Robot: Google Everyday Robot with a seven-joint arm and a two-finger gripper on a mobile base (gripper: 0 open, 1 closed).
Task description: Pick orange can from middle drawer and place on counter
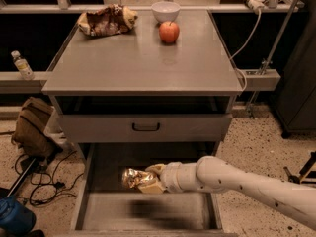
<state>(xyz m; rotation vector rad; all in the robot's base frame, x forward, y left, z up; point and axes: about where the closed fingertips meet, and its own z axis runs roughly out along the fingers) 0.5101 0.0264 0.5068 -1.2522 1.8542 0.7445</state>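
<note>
1. Camera view, the grip: the tool (149, 179) is clamped on the can (132, 177). It sits at the tip of the white arm (237, 179), which reaches in from the picture's right.
2. Direction: the can juts out past the tool's tip, away from the arm. Its long axis seems to run roughly on in line with the arm, though its crumpled shape makes that uncertain.
3. Place: the can hangs over the drawer (103, 212), below the drawer front (98, 128) and slightly picture-left of the handle (145, 127). A dark shadow on the drawer floor beneath it suggests it is clear of the floor.
4. Edges: the can is close under the drawer front. I judge it must come out toward the camera before it rises, or it may catch the front or the lip of the bench (143, 70) above it.
5. Room in the drawer: both side walls stand well apart from the can, and the floor on the camera side of the front is bare.
6. Room on the bench: the stretch nearest the drawer front looks free.
7. What stands there: the apple (169, 32), bowl (165, 10) and bag (106, 19) all sit at the edge farthest from the front, so a landing near the front looks safe.
</note>
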